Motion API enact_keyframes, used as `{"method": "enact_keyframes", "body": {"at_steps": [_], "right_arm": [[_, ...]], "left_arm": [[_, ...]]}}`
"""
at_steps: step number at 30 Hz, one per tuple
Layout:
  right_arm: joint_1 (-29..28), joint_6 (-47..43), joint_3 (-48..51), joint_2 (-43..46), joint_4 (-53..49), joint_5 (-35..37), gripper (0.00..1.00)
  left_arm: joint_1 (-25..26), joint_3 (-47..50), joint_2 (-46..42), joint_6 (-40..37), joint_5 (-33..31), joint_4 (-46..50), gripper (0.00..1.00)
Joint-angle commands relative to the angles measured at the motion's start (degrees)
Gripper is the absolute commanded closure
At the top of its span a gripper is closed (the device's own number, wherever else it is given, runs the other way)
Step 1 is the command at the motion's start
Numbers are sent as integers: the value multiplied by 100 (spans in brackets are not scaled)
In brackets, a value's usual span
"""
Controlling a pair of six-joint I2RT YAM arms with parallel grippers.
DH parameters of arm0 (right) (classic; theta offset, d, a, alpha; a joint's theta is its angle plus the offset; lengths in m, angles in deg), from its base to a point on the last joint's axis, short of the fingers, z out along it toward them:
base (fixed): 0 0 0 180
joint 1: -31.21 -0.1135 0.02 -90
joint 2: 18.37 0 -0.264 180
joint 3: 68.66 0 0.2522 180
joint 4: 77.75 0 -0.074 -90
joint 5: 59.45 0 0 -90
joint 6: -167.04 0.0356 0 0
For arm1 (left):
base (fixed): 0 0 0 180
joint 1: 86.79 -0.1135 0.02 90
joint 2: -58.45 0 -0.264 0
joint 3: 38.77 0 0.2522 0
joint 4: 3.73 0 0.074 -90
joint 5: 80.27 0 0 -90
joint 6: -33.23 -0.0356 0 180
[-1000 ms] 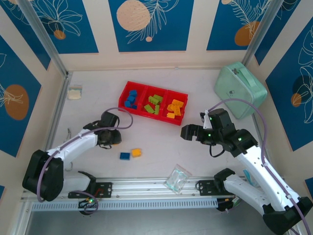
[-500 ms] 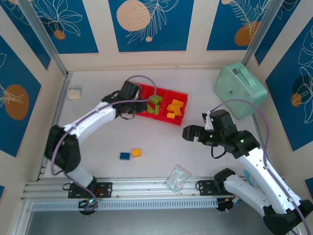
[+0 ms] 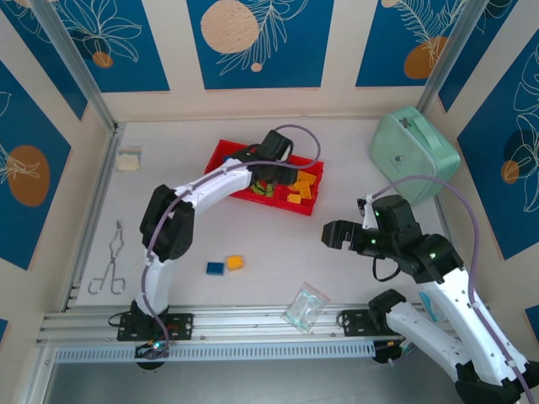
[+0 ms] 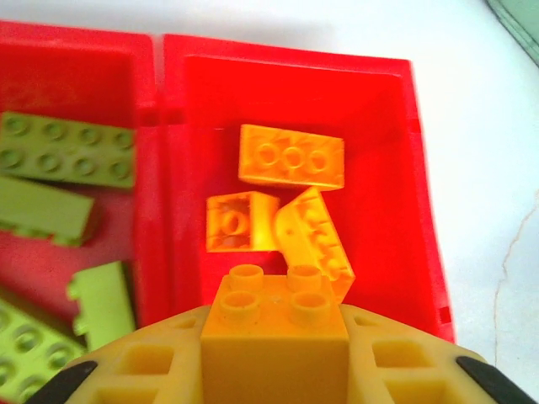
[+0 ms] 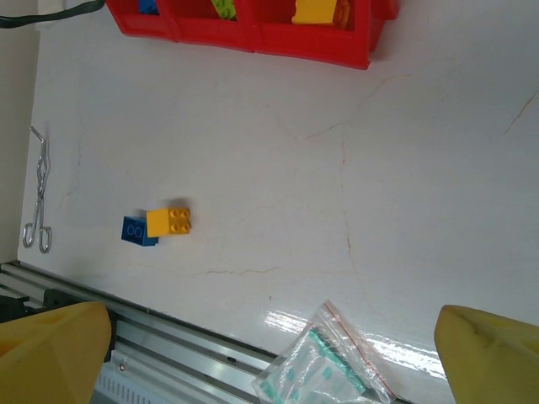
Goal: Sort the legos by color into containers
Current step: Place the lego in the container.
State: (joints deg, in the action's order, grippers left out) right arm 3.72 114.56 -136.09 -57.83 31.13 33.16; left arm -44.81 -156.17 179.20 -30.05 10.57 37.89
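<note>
My left gripper [image 4: 275, 358] is shut on a yellow-orange lego [image 4: 275, 324], studs up, just above the right compartment of the red tray [image 4: 160, 177]. That compartment holds four yellow-orange legos [image 4: 291, 156]. Lime green legos [image 4: 67, 151] lie in the middle compartment. From above, the left gripper [image 3: 276, 168] reaches over the tray [image 3: 221, 151], hiding much of its middle. A blue lego [image 3: 216, 268] and a yellow-orange lego [image 3: 235, 263] lie touching on the table; the same blue lego [image 5: 135, 230] and yellow-orange lego [image 5: 168, 221] appear in the right wrist view. My right gripper [image 3: 330, 234] hovers open and empty, right of the tray.
A mint-green zipped case [image 3: 414, 153] stands at the back right. A clear plastic bag [image 3: 306, 307] lies by the front rail. Metal tweezers [image 3: 109, 263] lie at the front left. A small pale object [image 3: 128, 160] sits at the back left.
The left arm has swung from the near-left table up over the tray and across to its right compartment. The tweezers it covered now show. The right arm has drifted slightly right.
</note>
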Motion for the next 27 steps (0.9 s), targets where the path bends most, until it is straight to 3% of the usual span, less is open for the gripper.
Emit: {"method": "enact_keyframes", "body": {"at_steps": [1,6,12,18,27], "right_arm": [[24,-71,-109,22,-138,-4,1],[20,-73,-82,1,-153,-36,1],[15,-70,-15,-13,-88,-164,1],[13,-60,5,-86,19,-243,1],[2,-57,-8,-136,105,-294,1]], "left_arm": [[91,-336,258,-185,-84,132,66],[122,-351,271,-184,-119,122,48],[305,-351,-72,-378,-614,552,27],[403,251,-917,-529,-858,748,19],[410,2420,-2812,-341,-1244,1231,9]]}}
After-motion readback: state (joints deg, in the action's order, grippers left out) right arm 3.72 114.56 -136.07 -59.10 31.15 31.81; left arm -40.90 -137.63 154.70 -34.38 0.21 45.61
